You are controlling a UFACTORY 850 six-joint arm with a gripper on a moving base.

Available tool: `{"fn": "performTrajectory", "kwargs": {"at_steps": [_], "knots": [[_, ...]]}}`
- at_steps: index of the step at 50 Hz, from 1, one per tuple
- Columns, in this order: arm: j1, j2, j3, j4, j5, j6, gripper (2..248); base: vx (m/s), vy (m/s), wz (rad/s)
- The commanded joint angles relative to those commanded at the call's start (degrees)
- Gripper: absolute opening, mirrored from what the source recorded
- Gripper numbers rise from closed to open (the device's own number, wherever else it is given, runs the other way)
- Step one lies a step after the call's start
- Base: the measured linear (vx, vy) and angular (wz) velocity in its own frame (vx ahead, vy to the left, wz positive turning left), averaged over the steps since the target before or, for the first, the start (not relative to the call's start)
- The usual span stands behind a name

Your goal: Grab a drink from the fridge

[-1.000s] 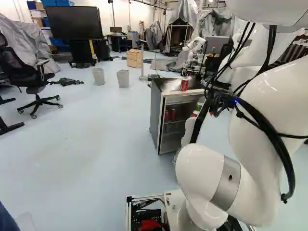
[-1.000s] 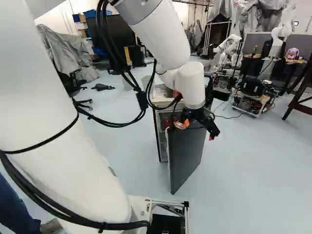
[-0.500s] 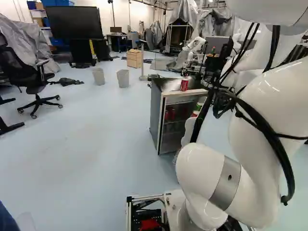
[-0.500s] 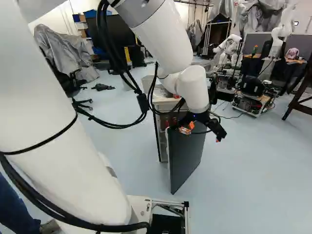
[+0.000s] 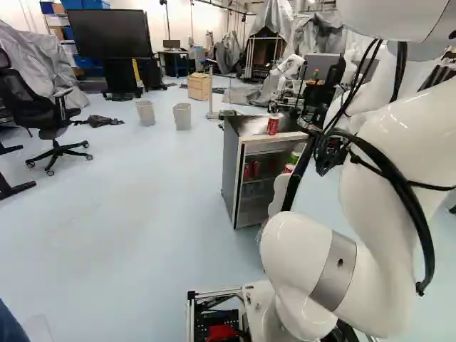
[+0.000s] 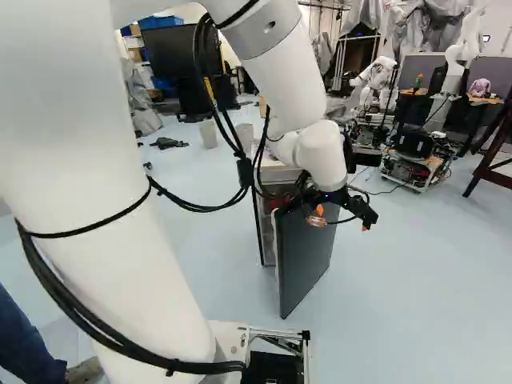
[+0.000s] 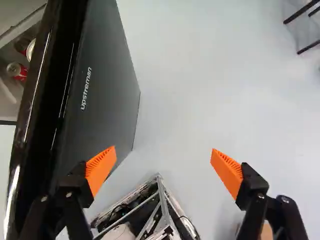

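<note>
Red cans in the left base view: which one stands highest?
The red can upright on top of the fridge; the other red cans are lower, inside the fridge or by its open door.

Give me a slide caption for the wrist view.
Open hand beside the opened fridge door, with red drink cans showing behind it.

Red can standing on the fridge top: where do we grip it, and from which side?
Grip the red can around its body at mid-height, one finger of the gripper per side. I'd come in level from the fridge's open front: the can is an upright cylinder close to that front edge, so its side looks easiest to reach there.
</note>
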Motion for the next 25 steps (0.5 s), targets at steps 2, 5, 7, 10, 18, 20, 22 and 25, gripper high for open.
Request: {"fn": "performTrajectory", "kwargs": {"at_steps": [2, 5, 7, 10, 18, 20, 22, 25], "knots": [[0.0, -0.44, -0.12, -0.66, 0.54, 0.0, 247, 0.0, 0.0, 0.0], [0.0, -1.09, -0.31, -1.64, 1.36, 0.0, 247, 0.0, 0.0, 0.0], [0.0, -1.52, -0.43, -2.29, 1.9, 0.0, 247, 0.0, 0.0, 0.0], [0.0, -2.16, -0.62, -3.28, 2.71, 0.0, 247, 0.0, 0.0, 0.0], [0.0, -3.88, -1.13, -5.92, 4.9, 0.0, 247, 0.0, 0.0, 0.0], [0.0, -4.3, -1.26, -6.58, 5.44, 0.0, 247, 0.0, 0.0, 0.0], [-0.01, -4.72, -1.39, -7.24, 5.99, 0.0, 247, 0.0, 0.0, 0.0], [-0.01, -5.36, -1.59, -8.23, 6.81, 0.0, 247, 0.0, 0.0, 0.0]]}}
